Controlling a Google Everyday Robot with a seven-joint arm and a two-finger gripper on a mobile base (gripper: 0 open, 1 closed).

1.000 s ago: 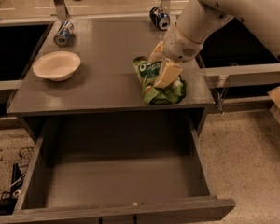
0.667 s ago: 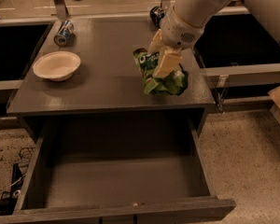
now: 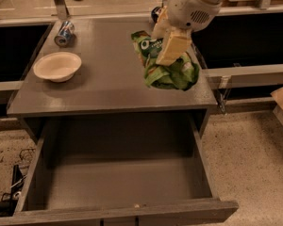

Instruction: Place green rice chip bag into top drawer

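Observation:
The green rice chip bag (image 3: 172, 72) is crumpled and hangs above the right part of the grey table top, lifted off it. My gripper (image 3: 166, 45) comes down from the upper right and is shut on the bag's upper part, one cream finger lying across its front. The top drawer (image 3: 122, 185) is pulled wide open below the table's front edge, and its flat bottom is bare.
A white bowl (image 3: 57, 66) sits on the left of the table (image 3: 99, 86). A blue can (image 3: 64, 33) lies at the back left, and another can (image 3: 155, 13) is at the back, partly behind the arm. A rail (image 3: 245, 72) runs off to the right.
The gripper has risen with the bag, so the bag now hangs clear of the table top. The arm has drawn up and back a little.

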